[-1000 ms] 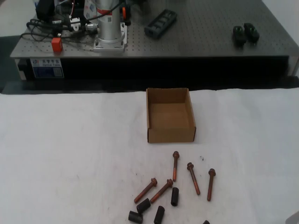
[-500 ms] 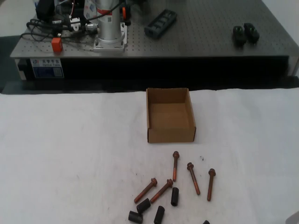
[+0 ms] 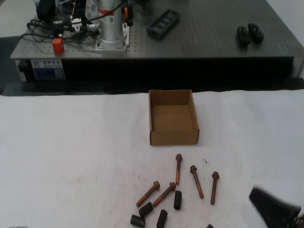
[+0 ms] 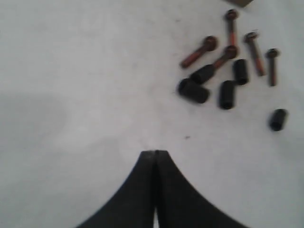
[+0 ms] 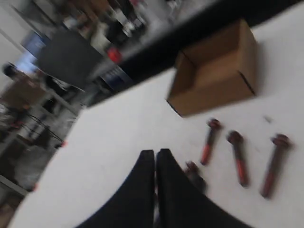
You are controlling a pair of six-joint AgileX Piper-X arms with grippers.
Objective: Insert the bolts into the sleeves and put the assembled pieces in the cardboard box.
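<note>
Left gripper [image 4: 155,153]: the jaws were pressed together with only a thin seam between them and held nothing. They hung over bare white surface [image 4: 71,95], with the loose parts ahead and well apart.
Right gripper [image 5: 155,153]: the jaws were closed against each other and gripped nothing. They hung near three of the bolts, with the box beyond them.
Cardboard box [image 3: 173,118]: it stood upright with its open top upward on the white surface, at 12 o'clock from the bolts.
Bolts [image 3: 177,168]: five reddish-brown bolts lay flat at 6 o'clock from the box. Three were spread side by side, and two lay slanted at 7 o'clock from those.
Slanted bolt [image 3: 164,194]: its tip met the end of one sleeve. Whether it merely touched or had entered could not be told.
Sleeves [image 3: 162,218]: four of the five short black sleeves were clustered at 6 o'clock from the bolts.
Lone sleeve [image 3: 209,226]: it lay apart from the cluster, at 3 o'clock from it.
Arm [image 3: 273,209]: this dark arm was at 4 o'clock from the box and touched none of the bolts.
Perforated table [image 3: 213,42]: it stood at 12 o'clock beyond the box and carried a silver post [image 3: 110,28], an orange block [image 3: 57,45] and a black tray [image 3: 163,23].
</note>
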